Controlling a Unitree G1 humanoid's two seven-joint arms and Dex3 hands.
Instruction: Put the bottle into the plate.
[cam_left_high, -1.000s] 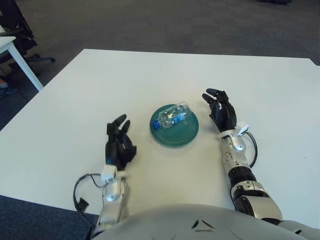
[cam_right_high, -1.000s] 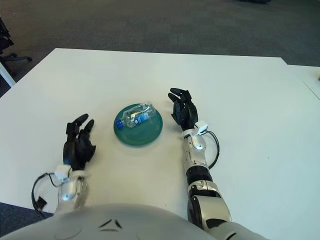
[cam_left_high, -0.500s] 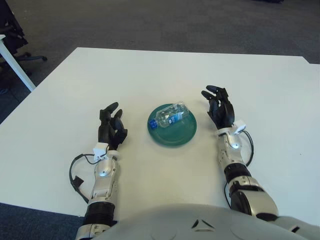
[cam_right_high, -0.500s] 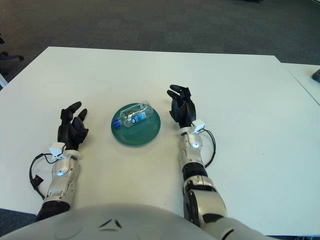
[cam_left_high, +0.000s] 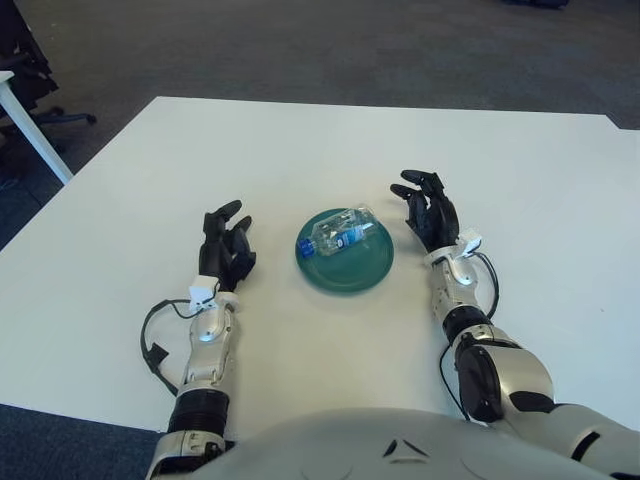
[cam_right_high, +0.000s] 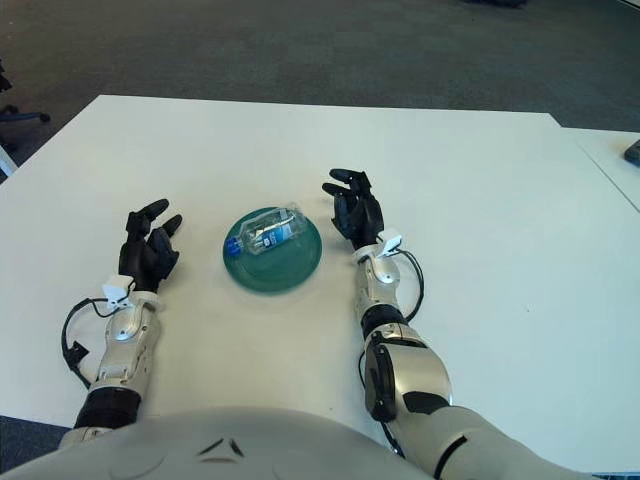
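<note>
The bottle (cam_left_high: 342, 233) already lies in the plate (cam_left_high: 345, 268) mid-tabletop. We should draw our spread, empty right hand (cam_left_high: 428, 208) away gently; left hand (cam_left_high: 226, 247) spread beside the plate.

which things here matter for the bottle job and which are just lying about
Job:
bottle, lying on its side in the plate
green plate
right robot hand, open, right of plate
left robot hand, open, left of plate

Lying about:
white table
office chair

Head stereo pair, side by side, facing forward-down; both views share white table (cam_left_high: 300, 150), arms.
</note>
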